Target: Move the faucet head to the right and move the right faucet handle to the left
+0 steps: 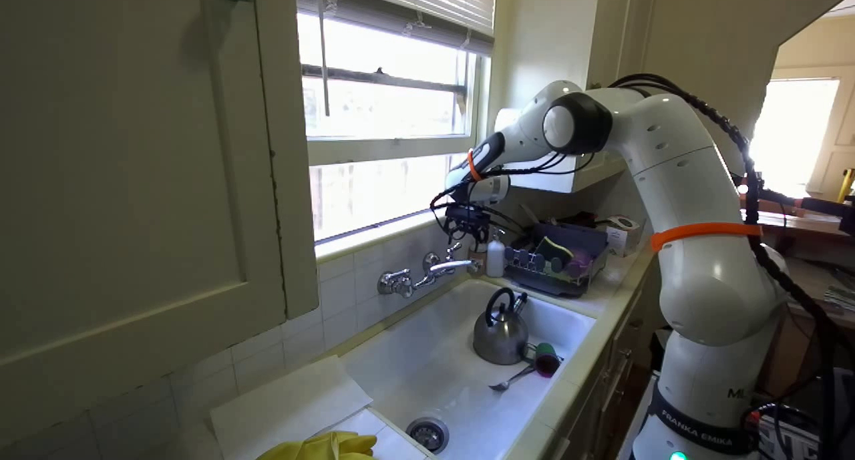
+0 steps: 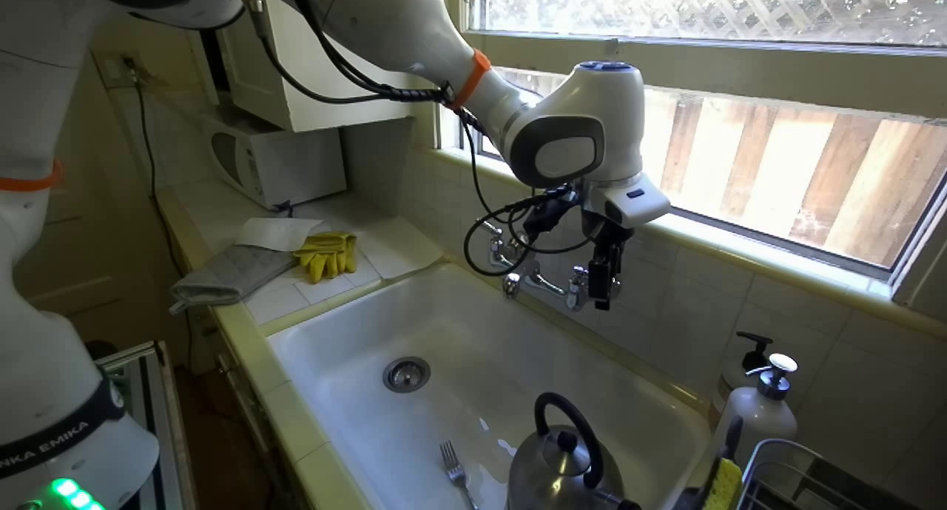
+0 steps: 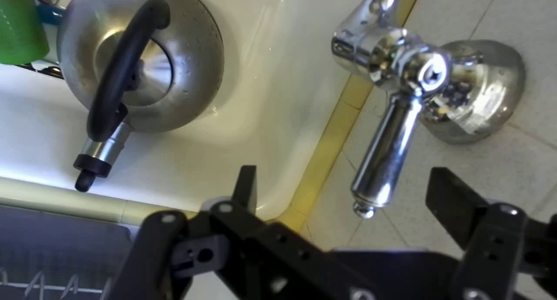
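The sink (image 1: 407,363) is holding the kettle (image 3: 154,71), at approx. 10 o'clock in wrist view, & the pincer (image 3: 346,184) is hanging w/ its jaws spread wide. In an ext. view the faucet head (image 1: 453,266) is pointing approx. 3 o'clock above the sink. In wrist view the rt. faucet handle (image 3: 385,156) is pointing approx. 7 o'clock, its tip showing betw. the jaws, clear of both.

A black-handled steel kettle (image 1: 501,338) stands upright in the white sink (image 2: 340,354), a fork (image 2: 453,468) and a green cup (image 1: 544,352) near it and the drain (image 2: 406,374) well apart. At the kettle's end, two pump bottles (image 2: 757,415) stand near a dish rack (image 1: 578,237) with a yellow sponge (image 2: 723,486). Across the sink, yellow gloves (image 2: 326,254) lie on the tiled surface (image 2: 277,303) beside a grey cloth (image 2: 235,273), with a white microwave (image 2: 285,162) farther along.
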Available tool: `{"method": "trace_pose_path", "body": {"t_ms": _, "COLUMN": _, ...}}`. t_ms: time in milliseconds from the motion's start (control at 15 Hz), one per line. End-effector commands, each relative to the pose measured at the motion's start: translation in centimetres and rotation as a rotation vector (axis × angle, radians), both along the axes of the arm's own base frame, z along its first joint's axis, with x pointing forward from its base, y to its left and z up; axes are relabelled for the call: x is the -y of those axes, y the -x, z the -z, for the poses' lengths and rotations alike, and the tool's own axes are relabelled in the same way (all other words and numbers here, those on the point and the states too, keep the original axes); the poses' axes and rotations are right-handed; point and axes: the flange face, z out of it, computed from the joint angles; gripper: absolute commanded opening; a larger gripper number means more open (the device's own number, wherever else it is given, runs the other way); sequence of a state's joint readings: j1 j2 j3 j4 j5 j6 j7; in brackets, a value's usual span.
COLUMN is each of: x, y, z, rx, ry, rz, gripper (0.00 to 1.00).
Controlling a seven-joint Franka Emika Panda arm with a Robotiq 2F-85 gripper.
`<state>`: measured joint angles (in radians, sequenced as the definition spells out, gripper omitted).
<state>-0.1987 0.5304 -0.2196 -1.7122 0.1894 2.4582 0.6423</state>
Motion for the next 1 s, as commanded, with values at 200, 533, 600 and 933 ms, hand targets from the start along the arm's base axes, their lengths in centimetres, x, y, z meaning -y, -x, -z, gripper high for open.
{"method": "trace_pose_path", "body": {"t_ms": 200, "x": -0.4, "y": 0.6, "z": -0.1, "rx": -0.179, "ry": -0.022, "rz": -0.011, "gripper": 1.0}}
{"method": "trace_pose_path", "body": {"t_ms": 533, "x": -0.9, "y": 0.4, "z": -0.4, "rx": -0.269, "ry": 0.065, "rz": 0.004, "gripper": 1.0}}
{"method": "trace_pose_path", "body": {"t_ms": 600, "x": -1.2, "y": 0.4, "z": -0.4, "rx": -0.288, "ry": 0.08, "rz": 0.015, "gripper": 1.0}}
{"method": "trace_pose_path", "body": {"t_ms": 933, "x": -1.7, "y": 0.1, "z": -0.6, "rx": -0.294, "ry": 0.094, "rz": 0.082, "gripper": 1.0}}
